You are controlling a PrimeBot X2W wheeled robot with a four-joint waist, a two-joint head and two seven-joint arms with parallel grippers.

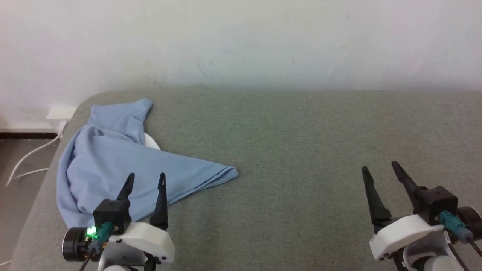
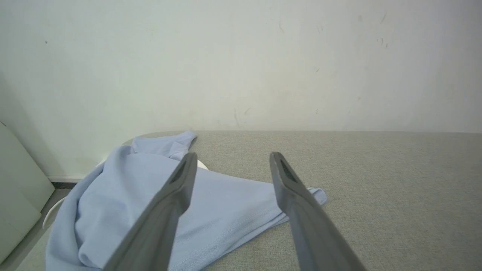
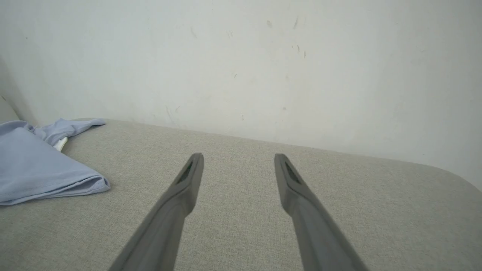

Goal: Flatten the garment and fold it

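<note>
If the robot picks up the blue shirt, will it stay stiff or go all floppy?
Probably floppy: the shirt lies in soft folds on the table. It would likely droop from wherever it's pinched. It looks thin, so probably light.

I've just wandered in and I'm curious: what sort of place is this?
Likely a plain indoor workroom or test lab rather than a home. A wide padded grey-green table stands against a bare, scuffed white wall, and a crumpled light blue shirt lies at the table's left end.
</note>
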